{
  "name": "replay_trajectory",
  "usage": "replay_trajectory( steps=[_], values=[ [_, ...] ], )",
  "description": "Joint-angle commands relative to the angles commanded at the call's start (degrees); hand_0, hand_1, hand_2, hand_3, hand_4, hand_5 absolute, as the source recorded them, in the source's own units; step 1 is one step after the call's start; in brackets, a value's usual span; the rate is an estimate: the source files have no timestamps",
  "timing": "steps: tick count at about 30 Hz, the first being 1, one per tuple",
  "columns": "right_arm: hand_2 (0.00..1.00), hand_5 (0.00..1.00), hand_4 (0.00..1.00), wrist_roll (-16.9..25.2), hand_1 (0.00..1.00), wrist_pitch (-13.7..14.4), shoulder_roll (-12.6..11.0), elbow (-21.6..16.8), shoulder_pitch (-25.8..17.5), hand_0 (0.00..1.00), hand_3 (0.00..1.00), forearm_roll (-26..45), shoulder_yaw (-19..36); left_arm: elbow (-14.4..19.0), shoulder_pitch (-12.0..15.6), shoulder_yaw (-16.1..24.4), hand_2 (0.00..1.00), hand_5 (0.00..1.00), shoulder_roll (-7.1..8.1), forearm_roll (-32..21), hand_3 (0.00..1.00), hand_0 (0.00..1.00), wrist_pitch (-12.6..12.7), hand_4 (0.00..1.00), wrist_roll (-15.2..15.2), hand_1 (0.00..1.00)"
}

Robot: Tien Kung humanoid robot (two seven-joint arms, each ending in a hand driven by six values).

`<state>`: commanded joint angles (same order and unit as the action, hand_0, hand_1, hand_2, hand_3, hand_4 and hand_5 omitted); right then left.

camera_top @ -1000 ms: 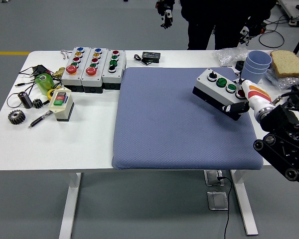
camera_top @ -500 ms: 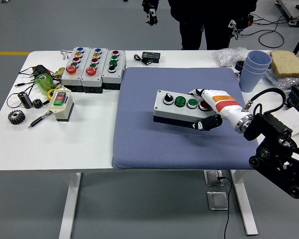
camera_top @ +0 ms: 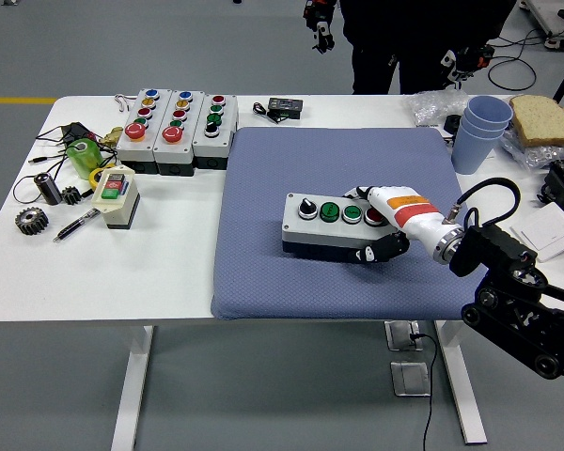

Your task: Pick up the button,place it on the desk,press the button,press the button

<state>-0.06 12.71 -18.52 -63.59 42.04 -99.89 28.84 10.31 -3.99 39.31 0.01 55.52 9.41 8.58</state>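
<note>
A grey button box (camera_top: 327,225) with a black selector knob, two green buttons and a red button along its top sits on the blue mat (camera_top: 263,272), near the mat's middle. My right hand (camera_top: 374,228), white with an orange band, is shut on the box's right end: fingers lie over the top by the red button and the thumb presses the front face. The black right arm (camera_top: 508,282) comes in from the lower right. No left arm shows.
At the back left stand three more button boxes (camera_top: 174,129). A small cream switch box (camera_top: 116,196), gears, a pen and cables lie at left. Blue cups (camera_top: 477,132), bread and plastic bags are at back right. A person stands behind the table.
My right hand carried the button box from the mat's right rear, where it hung tilted, left and down to the mat's middle, where it now lies level.
</note>
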Motion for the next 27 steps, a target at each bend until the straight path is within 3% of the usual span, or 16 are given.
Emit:
replay_trajectory(
  steps=[3,4,9,10,14,15,16,20,23,27],
  values=[
    [0.693,0.06,0.778,0.93,0.635,-1.4,0.19,0.6,0.01,0.741,0.769,-1.7,0.11,0.0,-0.03,0.04,0.676,0.646,0.0,0.05,0.593,0.622,-0.02,0.331,0.01,0.657],
    [0.87,0.063,0.869,0.93,0.786,-1.48,0.24,0.73,-0.03,0.914,0.867,-1.73,0.16,0.0,-0.05,0.04,0.675,0.646,0.0,0.09,0.592,0.622,-0.02,0.332,0.01,0.657],
    [0.87,0.063,0.869,1.07,0.786,-1.16,0.32,1.11,-0.31,0.914,0.867,-1.78,0.79,0.0,-0.07,-0.12,0.675,0.646,0.0,-0.28,0.592,0.622,0.0,0.332,-0.07,0.657],
    [0.937,0.069,0.908,0.72,0.834,-1.5,0.3,1.04,-0.47,0.965,0.947,-1.95,1.37,0.0,-0.11,-0.27,0.675,0.645,0.03,-0.41,0.592,0.622,0.0,0.331,-0.1,0.657],
    [0.937,0.069,0.908,0.66,0.834,-1.8,0.17,0.63,-0.9,0.965,0.947,-1.9,2.6,0.0,-0.13,-0.25,0.675,0.645,0.04,-0.42,0.592,0.622,-0.01,0.331,-0.11,0.657],
    [0.937,0.069,0.908,0.87,0.834,-2.05,0.04,0.36,-1.07,0.965,0.947,-1.68,3.0,0.0,-0.14,-0.29,0.675,0.645,0.04,-0.42,0.592,0.622,-0.01,0.331,-0.1,0.657],
    [0.992,0.097,0.958,1.11,0.903,-2.29,-0.1,0.06,-1.2,0.998,0.998,-1.34,3.27,0.0,-0.14,-0.32,0.674,0.644,0.05,-0.45,0.591,0.622,-0.01,0.332,-0.1,0.655],
    [0.992,0.097,0.958,3.48,0.903,-2.4,-0.57,-0.97,-1.62,0.998,0.998,1.58,3.67,0.0,-0.15,-0.24,0.674,0.644,0.02,-0.29,0.591,0.622,-0.01,0.332,-0.06,0.655],
    [0.998,0.1,0.959,5.98,0.932,-1.73,-1.11,-2.74,-2.29,0.998,0.998,3.56,4.39,0.0,-0.15,-0.32,0.674,0.645,0.01,-0.36,0.591,0.621,-0.01,0.334,-0.07,0.655],
    [0.998,0.1,0.959,8.09,0.932,1.79,-2.29,-5.99,-3.53,0.998,0.998,4.88,6.19,0.0,-0.22,-0.5,0.674,0.645,0.03,-0.54,0.591,0.621,0.01,0.334,-0.12,0.655]
  ],
)
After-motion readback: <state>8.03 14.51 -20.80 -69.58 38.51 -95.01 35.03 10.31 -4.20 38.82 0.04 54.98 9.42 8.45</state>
